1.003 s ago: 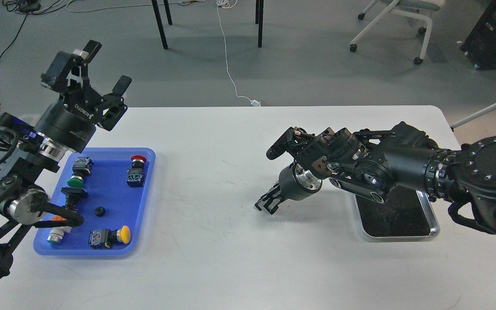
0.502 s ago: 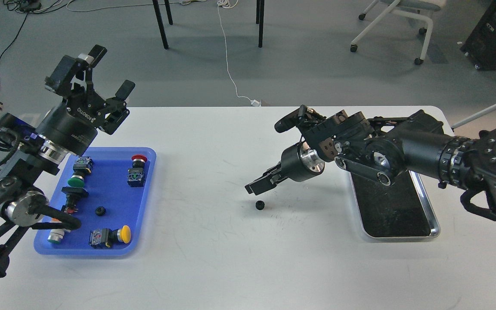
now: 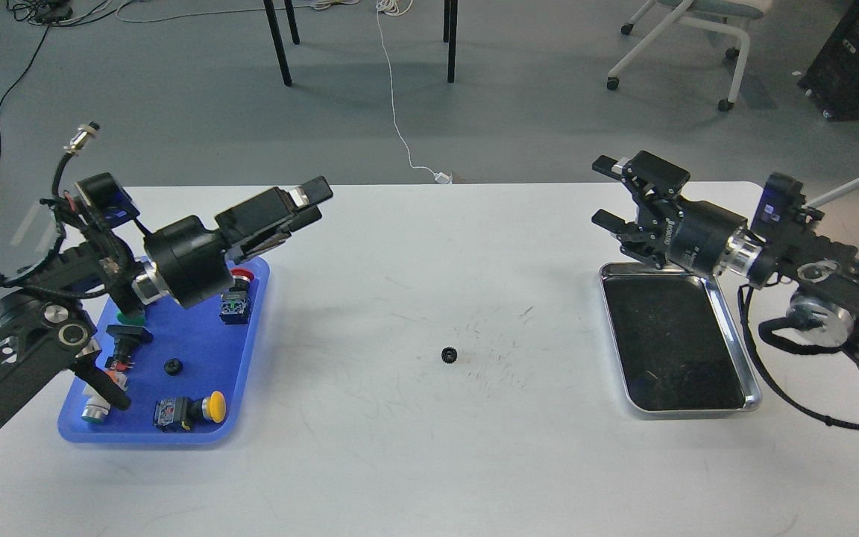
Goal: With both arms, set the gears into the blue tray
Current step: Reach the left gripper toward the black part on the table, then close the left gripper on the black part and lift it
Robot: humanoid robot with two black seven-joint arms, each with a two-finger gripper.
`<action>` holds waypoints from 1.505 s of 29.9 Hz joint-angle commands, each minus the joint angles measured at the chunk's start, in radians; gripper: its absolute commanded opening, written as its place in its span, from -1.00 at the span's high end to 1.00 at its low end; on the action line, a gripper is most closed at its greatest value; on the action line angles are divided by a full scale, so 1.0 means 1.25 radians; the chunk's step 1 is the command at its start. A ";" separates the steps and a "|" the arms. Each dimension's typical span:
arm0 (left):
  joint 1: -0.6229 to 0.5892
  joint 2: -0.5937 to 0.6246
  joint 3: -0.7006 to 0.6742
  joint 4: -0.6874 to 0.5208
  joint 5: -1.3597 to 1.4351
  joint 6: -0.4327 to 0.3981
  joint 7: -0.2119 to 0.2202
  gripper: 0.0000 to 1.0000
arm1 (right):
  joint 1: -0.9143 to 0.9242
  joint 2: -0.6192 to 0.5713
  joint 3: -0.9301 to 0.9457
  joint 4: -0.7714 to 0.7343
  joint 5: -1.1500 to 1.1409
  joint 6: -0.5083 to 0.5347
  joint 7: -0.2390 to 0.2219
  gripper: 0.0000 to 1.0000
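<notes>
Head view: only one camera, so it's all from here.
Loose gear (image 3: 449, 355): tiny black toothed disc, mid-table (image 3: 429, 462), nothing touching it.
Tray gear (image 3: 172, 365): already in the blue tray (image 3: 176, 436) among the switches.
Left end effector (image 3: 309, 203): aimed toward the loose one, fingers nearly closed, empty.
Right end effector (image 3: 612, 189): open, empty, above the silver tray (image 3: 754, 399), probably out of the way.
</notes>
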 commanded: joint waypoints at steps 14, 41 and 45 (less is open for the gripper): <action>-0.411 -0.243 0.546 0.258 0.590 0.053 0.000 -0.88 | -0.274 -0.022 0.224 0.006 0.215 0.020 0.000 -0.97; -0.459 -0.399 0.710 0.436 0.590 0.094 0.000 0.28 | -0.274 -0.023 0.225 0.006 0.213 0.019 0.000 -0.97; -0.459 -0.404 0.710 0.451 0.590 0.096 0.000 0.54 | -0.274 -0.023 0.225 0.007 0.213 0.019 0.000 -0.97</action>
